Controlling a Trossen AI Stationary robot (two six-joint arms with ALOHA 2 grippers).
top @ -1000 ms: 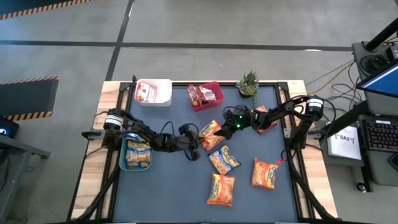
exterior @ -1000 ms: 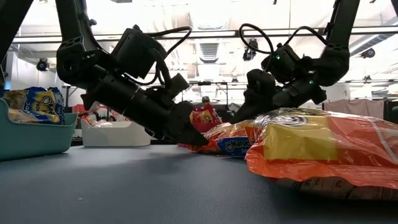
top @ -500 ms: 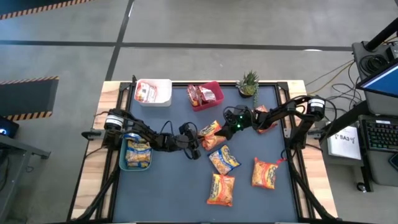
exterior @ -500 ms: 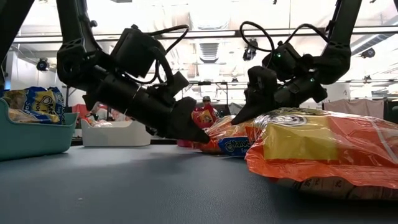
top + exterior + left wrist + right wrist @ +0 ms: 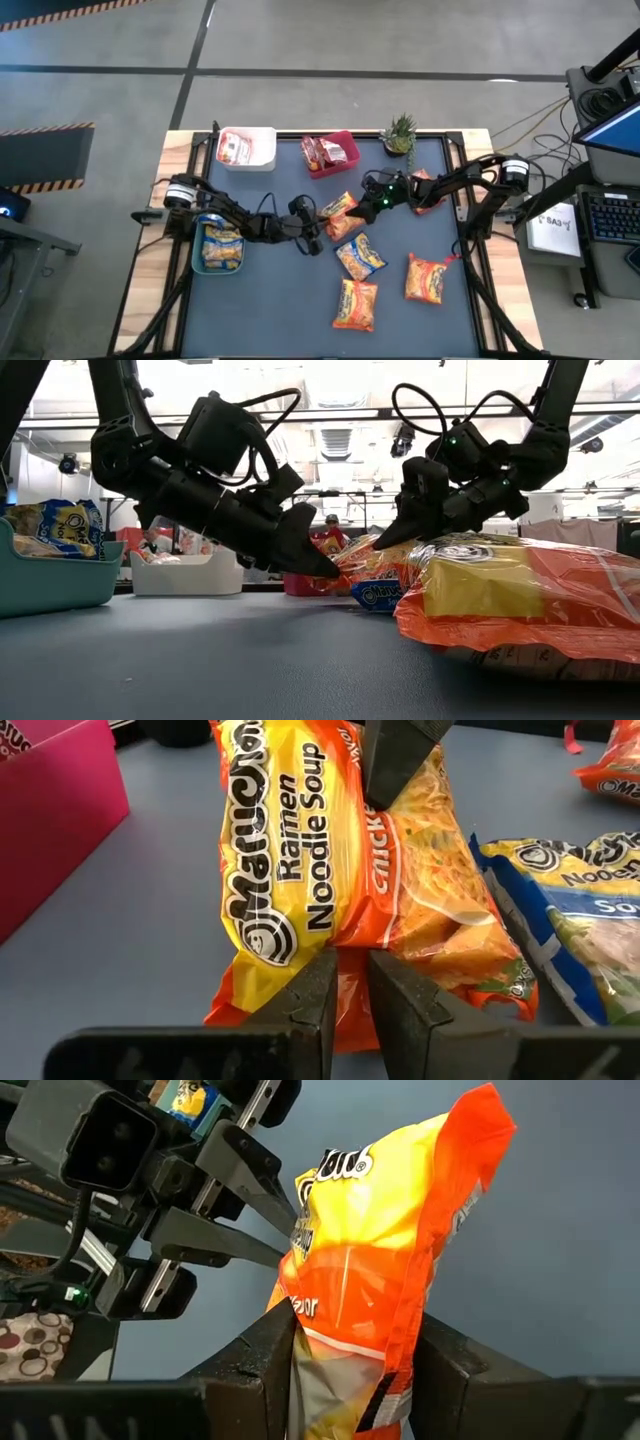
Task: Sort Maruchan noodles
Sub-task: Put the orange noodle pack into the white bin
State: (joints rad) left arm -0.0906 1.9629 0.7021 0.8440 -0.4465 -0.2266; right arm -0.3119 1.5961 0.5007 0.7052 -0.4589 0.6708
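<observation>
Packet: one crinkly orange-and-yellow plastic Maruchan ramen packet (image 5: 330, 880) sits mid-bench, raised off the dark bench (image 5: 260, 300) between both arms.
Left tool (image 5: 345, 982): fingers pinched together on the packet's near edge — probably steadying it.
Right tool (image 5: 350, 1355): clamped on the opposite end, likely taking over the hold.
Others: loose packets lie nearby; some already rest in the teal plastic bin (image 5: 40, 585).

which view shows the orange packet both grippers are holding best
The left wrist view: the orange packet fills it, label readable, the left gripper pinching one end and the right gripper's tip at the other. The right wrist view shows it crumpled between that gripper's fingers. The high view shows it small; the low view, mostly hidden.
</observation>
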